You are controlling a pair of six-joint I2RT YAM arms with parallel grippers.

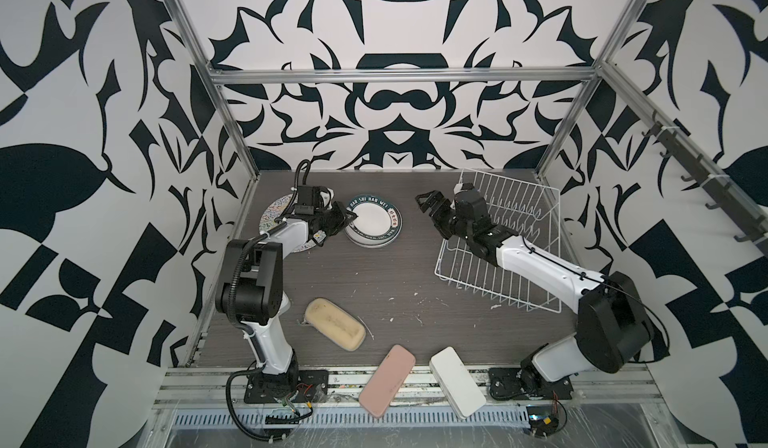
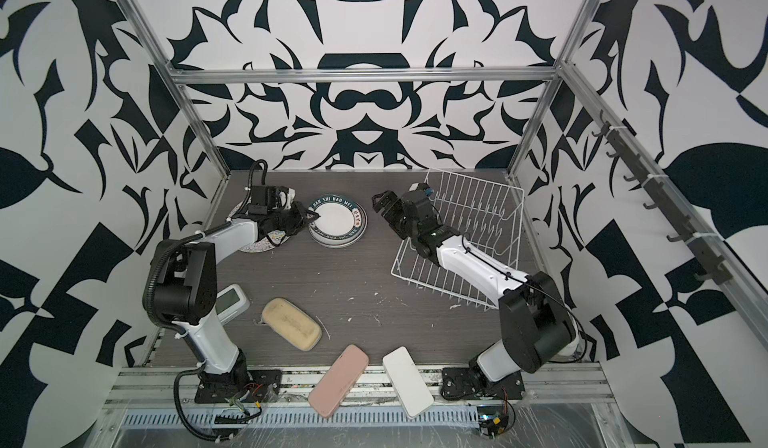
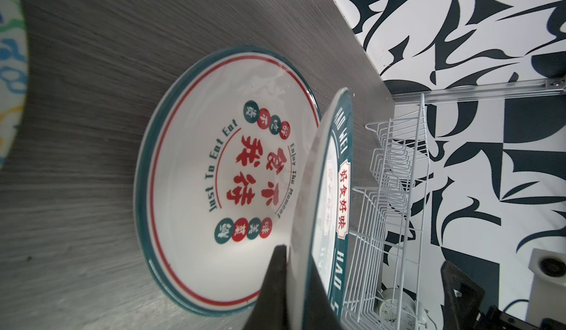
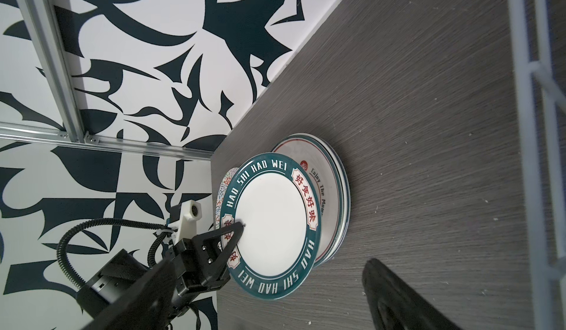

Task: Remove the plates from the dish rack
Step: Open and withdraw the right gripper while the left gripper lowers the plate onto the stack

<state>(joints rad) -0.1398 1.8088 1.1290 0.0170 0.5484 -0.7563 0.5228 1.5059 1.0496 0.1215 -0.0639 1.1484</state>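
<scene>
Nearest the lower edge in both top views lay a pink pad (image 1: 387,380) and a white pad (image 1: 457,382), with a beige pad (image 1: 335,323) just above them (none of these were my concern). Farther up, left of centre, sat the plates.

The lettered plate (image 1: 374,218) was round, with a plain white middle. Its dark green rim band was printed HAO SHI HAO WEI in white, broken by red characters on pale panels. It sat tilted over a stack (image 1: 370,244) of other plates. In the left wrist view the top one, the red-character plate (image 3: 214,175), showed green and red rim lines and large red characters.

My left gripper (image 1: 348,217) was clamped tight on the lettered plate's left edge, one finger over the face and one beneath. Under my left arm, farther left, the squiggle plate (image 1: 272,215) lay flat.

My right gripper (image 1: 430,211) hung with jaws spread wide and nothing in them. It was right of the stack and apart from it, at the upper left corner of the dish rack (image 1: 521,213), a white wire grid at centre right.
</scene>
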